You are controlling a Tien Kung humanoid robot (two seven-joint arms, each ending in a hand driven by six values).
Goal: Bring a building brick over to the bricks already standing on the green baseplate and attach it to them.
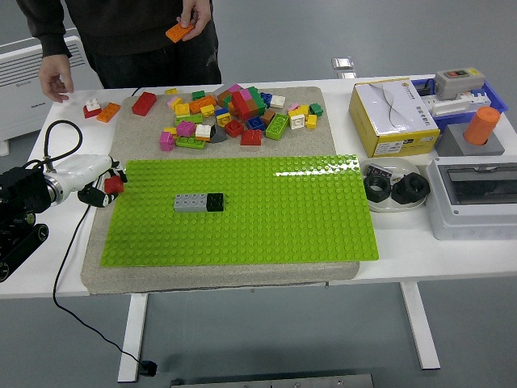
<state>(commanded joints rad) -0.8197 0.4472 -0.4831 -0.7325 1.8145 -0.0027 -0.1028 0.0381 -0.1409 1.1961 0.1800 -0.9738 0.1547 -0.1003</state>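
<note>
The left hand [95, 184], white-shelled with black fingers, pinches a small red plastic brick [114, 184] at 9 o'clock of the studded green baseplate [266, 214].

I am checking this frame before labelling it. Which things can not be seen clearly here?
- Head view: left hand grips the red brick; its fingers hide most of the brick.
- Right hand: outside the picture.
- Person: cut off by the top edge.
- Orange brick: partly covered by the person's hand.
- Brick pile: lower bricks hidden by upper ones.
</note>
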